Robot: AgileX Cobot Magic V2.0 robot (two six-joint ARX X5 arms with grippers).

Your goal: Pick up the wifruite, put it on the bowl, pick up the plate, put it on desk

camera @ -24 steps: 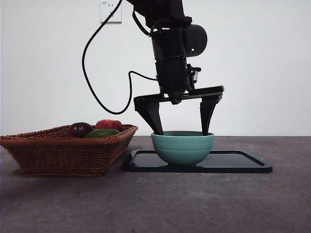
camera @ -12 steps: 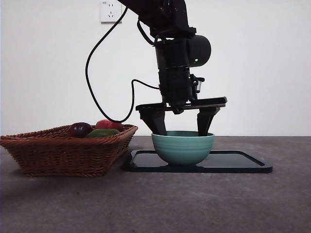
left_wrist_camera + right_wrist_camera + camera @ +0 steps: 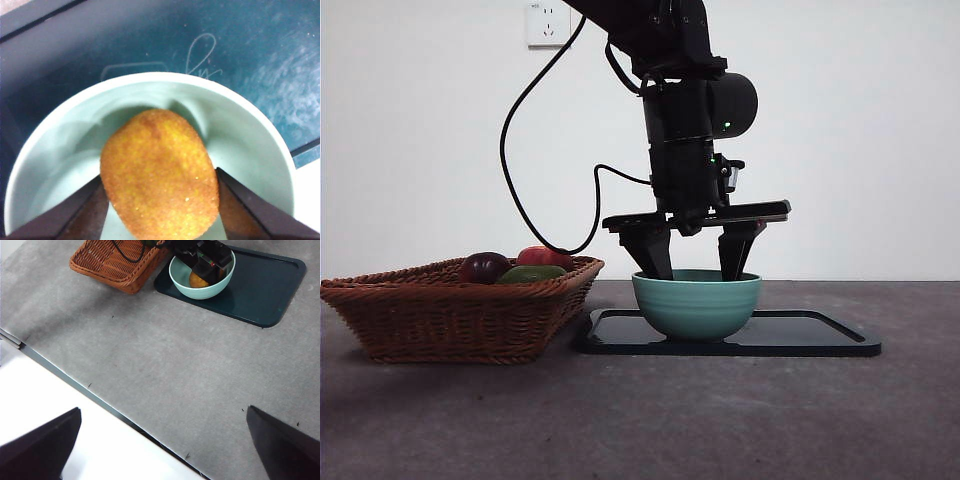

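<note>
The teal-green bowl [image 3: 696, 305] [image 3: 250, 130] [image 3: 200, 291] stands on the plate [image 3: 820, 335] [image 3: 260, 60] [image 3: 270, 290], a dark flat rectangular tray on the grey desk [image 3: 720, 420] [image 3: 150, 355]. My left gripper [image 3: 698, 266] [image 3: 160, 200] reaches down into the bowl, its jaws pressed against both sides of the orange-brown wifruite [image 3: 160, 175] [image 3: 196, 280]. The front view hides the fruit behind the bowl's wall. My right gripper [image 3: 165, 440] hangs high over the near side of the desk, open and holding nothing.
A brown wicker basket [image 3: 450, 310] [image 3: 115, 262] sits just left of the plate, holding a dark purple fruit [image 3: 483, 266], a red one [image 3: 545, 256] and a green one [image 3: 530, 273]. The left arm's black cable [image 3: 515, 190] loops above the basket. The desk's near edge [image 3: 100, 402] crosses the right wrist view.
The left gripper has sunk deeper into the bowl, and its jaws have drawn closer together. Bowl, plate and basket have stayed put.
</note>
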